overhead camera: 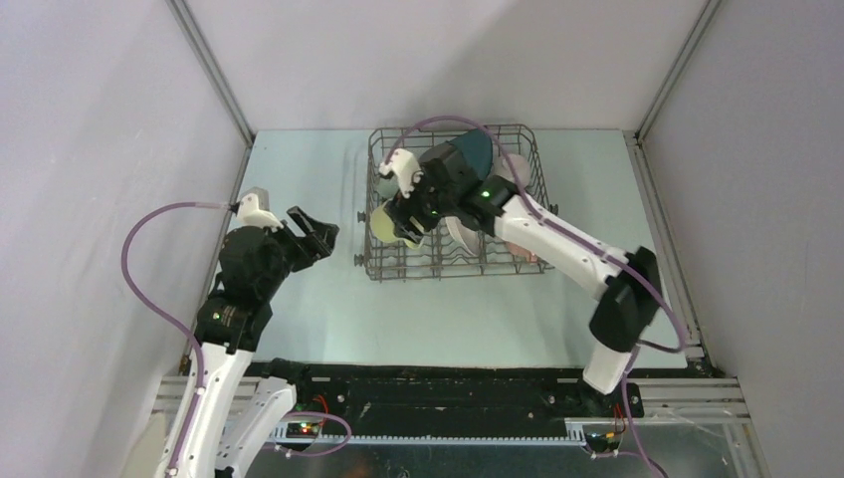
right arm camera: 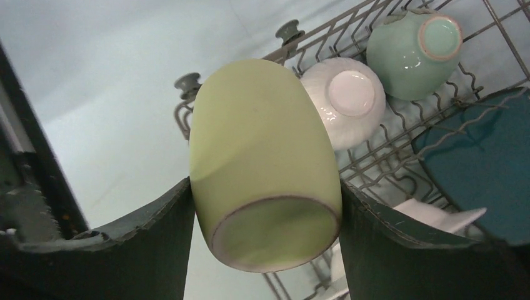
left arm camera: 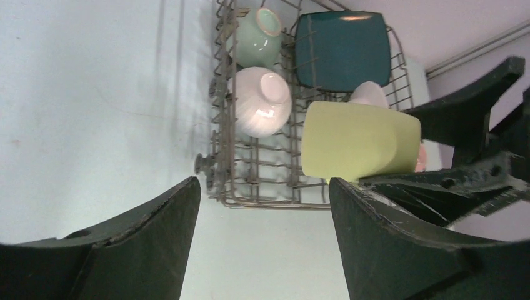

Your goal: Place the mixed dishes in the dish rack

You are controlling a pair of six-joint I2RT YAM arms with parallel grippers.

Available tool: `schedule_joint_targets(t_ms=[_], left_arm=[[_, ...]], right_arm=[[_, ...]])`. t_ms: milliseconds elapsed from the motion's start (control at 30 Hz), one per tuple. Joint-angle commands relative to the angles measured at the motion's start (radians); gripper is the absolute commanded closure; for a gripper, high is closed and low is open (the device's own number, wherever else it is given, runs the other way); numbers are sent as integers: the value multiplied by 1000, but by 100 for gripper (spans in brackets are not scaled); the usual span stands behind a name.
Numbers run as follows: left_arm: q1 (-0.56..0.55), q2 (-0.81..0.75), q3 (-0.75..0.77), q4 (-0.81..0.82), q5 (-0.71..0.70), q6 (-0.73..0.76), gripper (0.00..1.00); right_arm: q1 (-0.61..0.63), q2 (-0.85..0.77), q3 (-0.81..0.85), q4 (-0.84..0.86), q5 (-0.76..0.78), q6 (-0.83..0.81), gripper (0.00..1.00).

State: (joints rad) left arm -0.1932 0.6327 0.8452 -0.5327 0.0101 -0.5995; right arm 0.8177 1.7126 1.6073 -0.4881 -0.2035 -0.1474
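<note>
Dish rack (overhead camera: 438, 271): mid-bench (overhead camera: 299, 179), back half.
Left gripper (overhead camera: 316, 231): jaws wide, empty, over bare bench just left of the rack.
Pale yellow-green mug (right arm camera: 262, 162): on its side, over the rack's near-left corner.
Right gripper (right arm camera: 265, 187): clamped on the mug's sides.
Inside rack: white bowl (right arm camera: 344, 97), pale green bowl (right arm camera: 412, 50), dark teal plate (right arm camera: 481, 162).

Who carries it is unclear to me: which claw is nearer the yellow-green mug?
Right. The right claw has the yellow-green mug between its fingers, over the left side of the dish rack. The left claw is open and empty, beside the rack, apart from the mug.
</note>
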Motion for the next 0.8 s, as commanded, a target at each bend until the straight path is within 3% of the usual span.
schedule_joint_targets(t_ms=[0,167,367,767], left_arm=[[5,-3,15,-33,-59,100,18],[5,-14,38,-71,-92,150,17],[5,-31,40,-92,-95,187,17],[5,-34,22,-95,-107,186,16]], right_arm=[[28,126,240,-212,74,-219,100],[47,293,409,-334,163,-278,100],[80,393,474,-374,290,-348,100],[90,497,481,-363,227,-409,100]])
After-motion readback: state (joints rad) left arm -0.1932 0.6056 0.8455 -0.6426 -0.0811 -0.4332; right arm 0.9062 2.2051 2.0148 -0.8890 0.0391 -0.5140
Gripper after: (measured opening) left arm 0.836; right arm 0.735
